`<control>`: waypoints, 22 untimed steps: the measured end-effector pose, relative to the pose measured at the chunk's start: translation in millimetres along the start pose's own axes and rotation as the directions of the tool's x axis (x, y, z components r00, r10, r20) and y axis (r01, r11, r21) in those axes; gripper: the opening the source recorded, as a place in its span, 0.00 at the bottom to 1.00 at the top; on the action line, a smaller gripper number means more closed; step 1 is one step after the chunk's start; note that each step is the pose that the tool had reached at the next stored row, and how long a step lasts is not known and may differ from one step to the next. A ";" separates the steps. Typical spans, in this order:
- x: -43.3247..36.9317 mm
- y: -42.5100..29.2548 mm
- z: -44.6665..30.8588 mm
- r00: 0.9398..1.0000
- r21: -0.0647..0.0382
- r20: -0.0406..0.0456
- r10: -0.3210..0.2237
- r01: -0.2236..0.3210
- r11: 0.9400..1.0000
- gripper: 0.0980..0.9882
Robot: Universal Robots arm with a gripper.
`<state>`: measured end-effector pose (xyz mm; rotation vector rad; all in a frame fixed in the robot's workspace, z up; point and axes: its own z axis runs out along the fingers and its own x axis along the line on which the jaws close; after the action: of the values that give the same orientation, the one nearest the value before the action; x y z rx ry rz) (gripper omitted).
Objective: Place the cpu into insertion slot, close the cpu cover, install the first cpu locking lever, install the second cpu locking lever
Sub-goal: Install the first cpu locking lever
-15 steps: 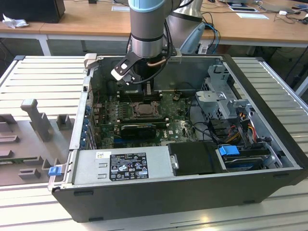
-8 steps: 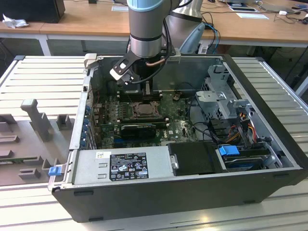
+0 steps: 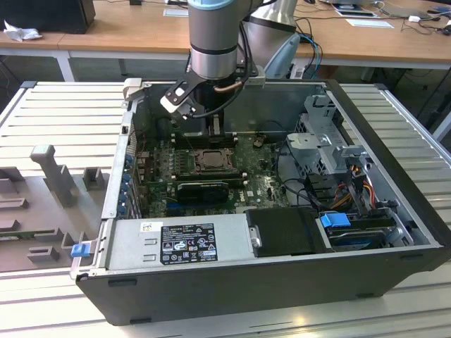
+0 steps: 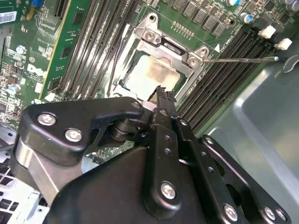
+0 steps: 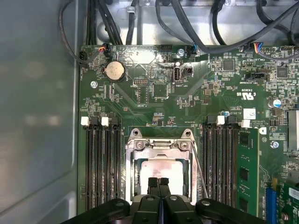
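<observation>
The jaws are pressed together with nothing between them, fingertips (image 5: 154, 184) close over the cpu (image 5: 161, 170). It sits in the insertion slot (image 3: 210, 160) at mid-motherboard (image 5: 154, 93), with the cpu cover (image 5: 159, 146) folded down around it. A thin wire lever (image 5: 200, 172) lies beside the cover. A printed label (image 3: 187, 243) marks the power supply (image 3: 127, 243) along the case's (image 3: 282, 296) near edge. The case rests on a slatted grey table (image 3: 63, 113), with wooden desks (image 3: 127, 28) behind.

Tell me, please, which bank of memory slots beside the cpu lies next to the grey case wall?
The bank whose outer slot borders the grey case wall; the other bank lies on the far side of the cpu, with green board beyond it.
</observation>
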<state>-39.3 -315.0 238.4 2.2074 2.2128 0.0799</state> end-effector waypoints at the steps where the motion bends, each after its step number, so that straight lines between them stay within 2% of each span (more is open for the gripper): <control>1: 0.1 0.1 -1.9 1.000 0.000 0.000 0.000 0.000 1.000 0.01; 8: 0.4 0.8 -17.2 1.000 0.000 0.000 0.000 0.000 1.000 0.01; 9: 0.6 1.2 -25.0 1.000 0.000 0.000 0.000 0.000 1.000 0.01; 11: 0.8 1.6 -32.8 1.000 0.000 0.000 0.000 0.000 1.000 0.01; 16: 1.0 1.7 -36.5 1.000 0.000 0.000 -0.004 0.004 1.000 0.01; 22: 0.9 1.7 -36.5 0.997 0.002 -0.004 -0.078 0.078 0.997 0.01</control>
<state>-39.3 -315.0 274.9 2.1209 2.2986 0.0806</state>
